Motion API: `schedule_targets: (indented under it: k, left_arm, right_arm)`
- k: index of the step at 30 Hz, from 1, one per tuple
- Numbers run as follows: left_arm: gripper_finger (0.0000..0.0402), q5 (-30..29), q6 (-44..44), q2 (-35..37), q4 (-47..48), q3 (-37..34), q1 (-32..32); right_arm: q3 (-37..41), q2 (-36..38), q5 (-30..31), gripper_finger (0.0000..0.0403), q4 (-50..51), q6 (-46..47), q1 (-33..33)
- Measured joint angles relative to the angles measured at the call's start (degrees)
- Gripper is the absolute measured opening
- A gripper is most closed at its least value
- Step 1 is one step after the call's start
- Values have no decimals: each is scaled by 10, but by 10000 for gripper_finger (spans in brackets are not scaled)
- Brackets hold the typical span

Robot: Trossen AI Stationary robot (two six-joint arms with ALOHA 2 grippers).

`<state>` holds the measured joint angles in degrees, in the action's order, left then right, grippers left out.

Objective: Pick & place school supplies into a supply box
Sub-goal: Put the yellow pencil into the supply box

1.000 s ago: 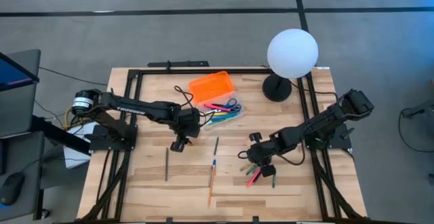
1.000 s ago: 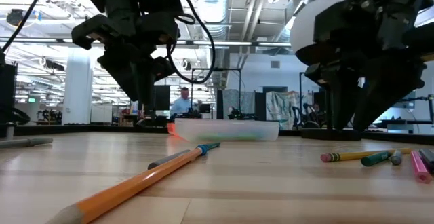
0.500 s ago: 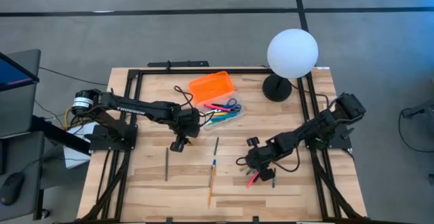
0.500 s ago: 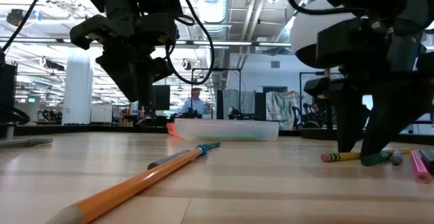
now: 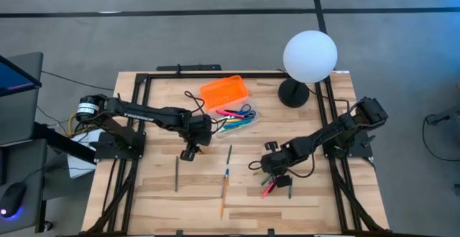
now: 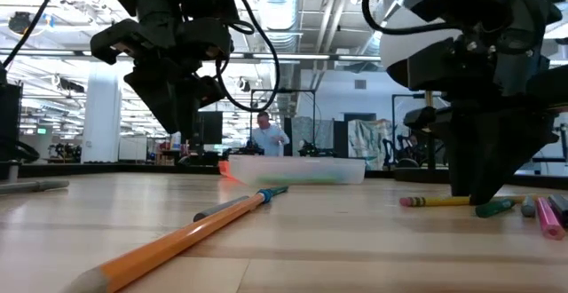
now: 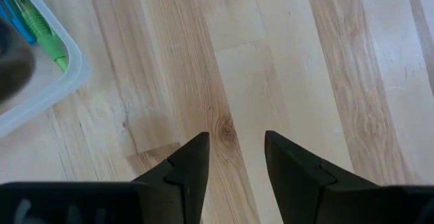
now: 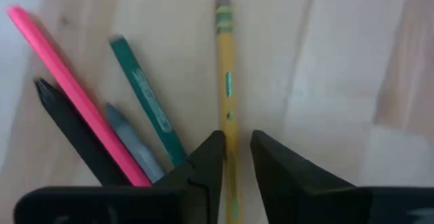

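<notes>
Closest to the front edge of the table there's a long orange pencil, with a dark pen lying off to its left and a green pen a bit further in. Over on the right there's a little heap: a pink pen, a teal marker, a black one and a grey one, all fanned out just beside a yellow pencil.

The right gripper is down on the tabletop, its fingers still partly open around that yellow pencil.

Further back sits the clear supply box, orange lid flipped open behind it, with green and pink pens plus blue-handled scissors inside. The left gripper hangs above bare wood just beside the box, fingers apart with nothing between them.

At the far right corner stands a white globe lamp. A person is way off in the room behind.
</notes>
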<state>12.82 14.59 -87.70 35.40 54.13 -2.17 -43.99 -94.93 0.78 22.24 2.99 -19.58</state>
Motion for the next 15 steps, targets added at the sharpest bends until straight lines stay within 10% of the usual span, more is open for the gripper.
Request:
schedule_targets:
  k: [15]
  left_arm:
    - [136,0,0,0,0,0,0]
  right_arm:
    - [0,2,-5,67,54,30,45]
